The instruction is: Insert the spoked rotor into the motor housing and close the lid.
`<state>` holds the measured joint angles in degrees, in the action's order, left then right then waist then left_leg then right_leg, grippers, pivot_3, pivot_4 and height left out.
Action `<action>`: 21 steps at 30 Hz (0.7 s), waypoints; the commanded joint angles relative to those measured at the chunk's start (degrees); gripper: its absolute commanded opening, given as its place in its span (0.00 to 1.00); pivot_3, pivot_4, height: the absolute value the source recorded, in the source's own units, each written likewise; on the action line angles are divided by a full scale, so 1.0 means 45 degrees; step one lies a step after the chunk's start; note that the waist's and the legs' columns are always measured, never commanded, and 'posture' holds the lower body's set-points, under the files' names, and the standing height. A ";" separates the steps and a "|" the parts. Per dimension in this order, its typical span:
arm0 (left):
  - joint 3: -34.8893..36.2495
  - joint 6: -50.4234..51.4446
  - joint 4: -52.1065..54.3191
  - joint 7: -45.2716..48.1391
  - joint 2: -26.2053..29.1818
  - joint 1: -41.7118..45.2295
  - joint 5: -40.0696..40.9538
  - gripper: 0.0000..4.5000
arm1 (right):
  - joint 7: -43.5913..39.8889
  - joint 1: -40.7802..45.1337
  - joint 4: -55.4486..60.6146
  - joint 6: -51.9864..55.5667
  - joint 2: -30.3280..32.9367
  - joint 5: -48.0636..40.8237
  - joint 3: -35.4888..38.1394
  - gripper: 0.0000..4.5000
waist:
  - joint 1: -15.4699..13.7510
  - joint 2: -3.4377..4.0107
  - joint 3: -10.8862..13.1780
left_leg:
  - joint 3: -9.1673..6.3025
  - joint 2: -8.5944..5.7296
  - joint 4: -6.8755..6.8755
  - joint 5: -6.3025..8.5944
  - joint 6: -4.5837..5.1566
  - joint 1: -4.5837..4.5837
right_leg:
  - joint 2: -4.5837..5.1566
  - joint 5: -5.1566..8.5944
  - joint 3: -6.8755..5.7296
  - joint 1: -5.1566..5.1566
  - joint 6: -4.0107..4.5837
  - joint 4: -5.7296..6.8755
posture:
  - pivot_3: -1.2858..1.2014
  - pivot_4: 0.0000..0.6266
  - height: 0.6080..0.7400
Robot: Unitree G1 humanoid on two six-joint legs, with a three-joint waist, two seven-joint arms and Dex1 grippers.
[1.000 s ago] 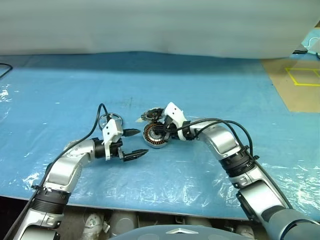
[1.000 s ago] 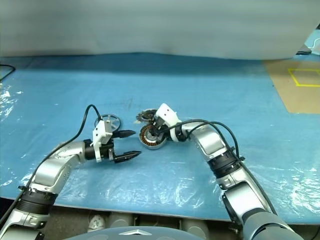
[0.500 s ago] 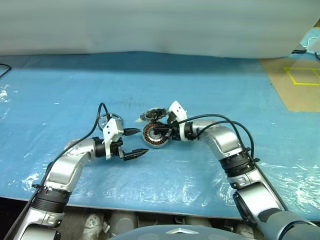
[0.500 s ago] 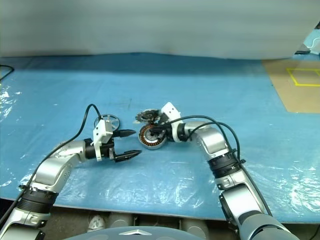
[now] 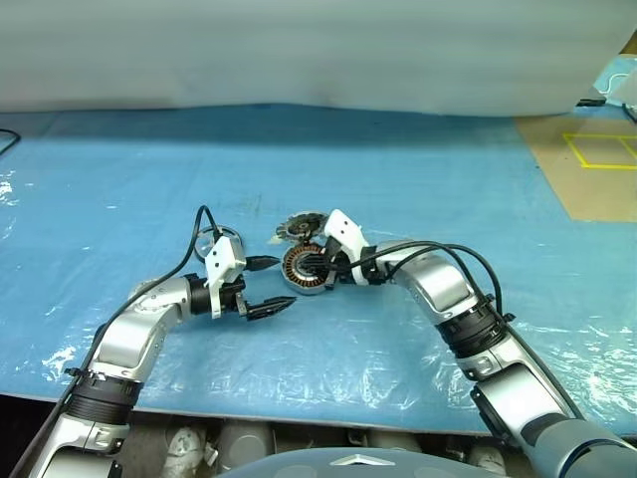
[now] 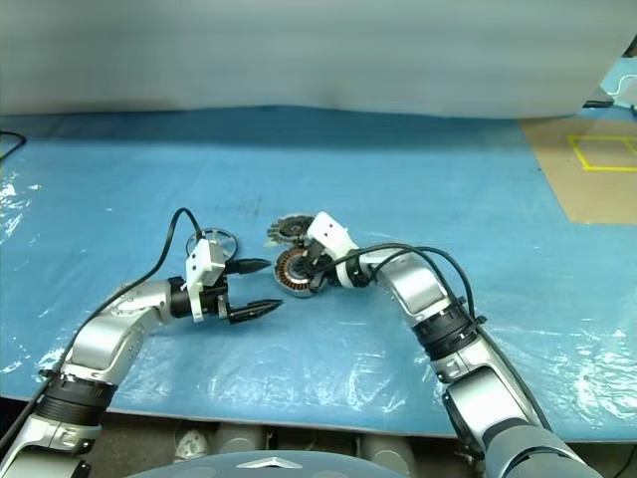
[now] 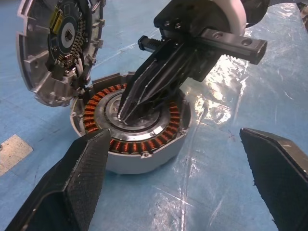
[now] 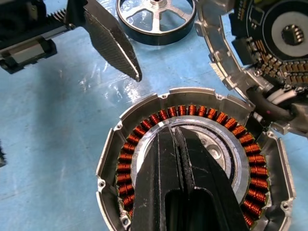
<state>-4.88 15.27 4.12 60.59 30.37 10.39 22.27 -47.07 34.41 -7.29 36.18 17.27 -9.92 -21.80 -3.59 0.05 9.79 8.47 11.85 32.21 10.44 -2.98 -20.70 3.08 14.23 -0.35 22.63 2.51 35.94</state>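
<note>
Step in hand: the rotor is not yet in, so the judgement is that the housing is being steadied or set right before the rotor is fetched
Motor housing (image 7: 137, 132): sits open on the blue plastic sheet (image 5: 398, 189); copper windings ring a metal centre
Right gripper (image 7: 126, 114): fingers pressed together with nothing between them; tips rest on the housing's metal centre
Left gripper (image 5: 267, 286): jaws spread wide, empty; just beside the housing on its left
Spoked rotor (image 8: 155, 20): lies flat on the sheet beyond the left gripper, near the housing but apart from it
Lid (image 7: 60, 45): stands tilted against the housing's far rim, its inner face with a circuit board turned toward the cup
Doing it well: lift the closed tips clear of the windings; take the rotor by its rim, bring it level over the centre, lower it straight
Open room: wide bare sheet on every side; the leaning lid crowds the housing's far edge; the sheet's near edge lies well behind both arms
</note>
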 commanded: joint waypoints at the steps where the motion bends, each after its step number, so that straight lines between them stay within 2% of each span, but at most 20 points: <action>1: 0.0141 -0.0164 0.0146 0.0009 0.0038 -0.0020 0.0073 1.00 | 0.0140 -0.0089 -0.0530 0.0530 0.0082 0.0015 0.0357 0.01 | -0.0036 0.0000 0.0000 | 0.0000 0.0000 0.0000 0.0001 0.0001 0.0009 | 0.0004 -0.0002 -0.0001 -0.0011 0.0001 -0.0002 | 0.52 0.24 1.00; 6: 0.0084 -0.0181 0.0069 0.0131 0.0080 0.0039 0.0044 1.00 | -0.0669 -0.0331 0.0886 0.1677 -0.0169 -0.1940 0.1703 0.01 | -0.0112 0.0000 0.0000 | 0.0008 -0.0002 0.0004 0.0000 0.0003 -0.0007 | 0.0016 -0.0004 -0.0004 -0.0019 0.0000 -0.0028 | 0.52 0.24 1.00; 9: 0.0098 -0.0212 -0.0074 0.0159 0.0071 0.0148 0.0029 1.00 | -0.0637 -0.0277 0.1788 0.2502 -0.0409 -0.2862 0.2323 0.01 | -0.0082 0.0000 0.0001 | 0.0007 -0.0002 0.0004 -0.0004 0.0006 -0.0127 | 0.0009 -0.0009 -0.0010 0.0091 -0.0004 -0.0038 | 0.52 0.24 1.00; 12: 0.0077 -0.0240 -0.0122 0.0193 0.0073 0.0188 0.0011 1.00 | -0.0356 -0.0186 0.1890 0.2651 -0.0513 -0.2923 0.2418 0.01 | -0.0054 0.0000 0.0000 | 0.0003 0.0011 -0.0010 -0.0005 0.0004 -0.0143 | -0.0010 -0.0038 -0.0021 0.0119 -0.0050 -0.0023 | 0.52 0.24 1.00; 21: 0.0025 -0.0186 -0.0053 0.0149 0.0031 0.0240 -0.0007 1.00 | 0.0611 -0.0026 0.0547 0.1665 -0.0501 -0.1685 0.1949 0.01 | -0.0076 0.0000 0.0002 | 0.0004 0.0004 -0.0011 -0.0003 0.0002 -0.0144 | 0.0001 -0.0010 -0.0022 0.0115 -0.0004 -0.0031 | 0.52 0.24 1.00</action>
<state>-4.90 15.18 2.70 61.06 30.44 11.16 22.08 -44.71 33.15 -5.72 45.29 14.96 -18.18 -12.62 -3.93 0.05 9.79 8.49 11.87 32.17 10.43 -2.97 -21.34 3.09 14.19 -0.44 23.15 2.49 35.81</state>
